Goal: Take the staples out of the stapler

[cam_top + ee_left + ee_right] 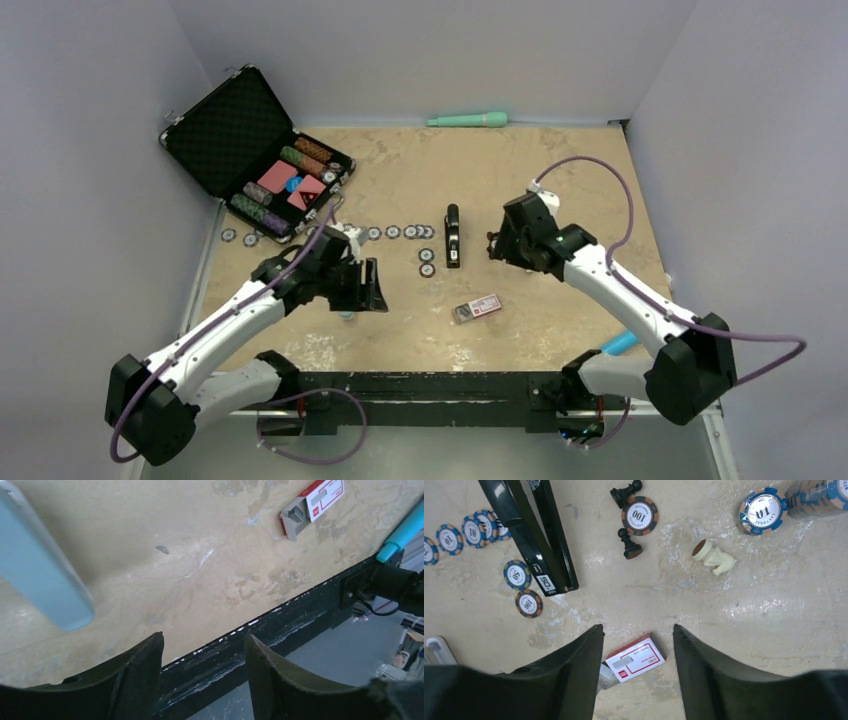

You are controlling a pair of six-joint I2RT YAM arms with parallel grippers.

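Left gripper [366,286] and right gripper [497,245] both stand with fingers spread and nothing between them. In the top view, the open poker chip case [240,140] sits at 11 o'clock of the left gripper, well apart.

A pale blue bar [45,580] lies at 10 o'clock of the left fingers [135,680] in the left wrist view.

The stapler [453,236] lies lengthwise on the table [560,170], near the right gripper at its 9 o'clock and at 2 o'clock of the left one. From the right wrist it shows as two black bars at 11 o'clock of the fingers, apart from them.

A red-and-white staple box [477,308] lies at 5 o'clock of the stapler.

Poker chips [639,515], two black chess pawns [629,545] and a cream lump [714,559] are scattered beyond.

A tiny grey sliver [162,549] lies on the table; whether it is staples I cannot tell.
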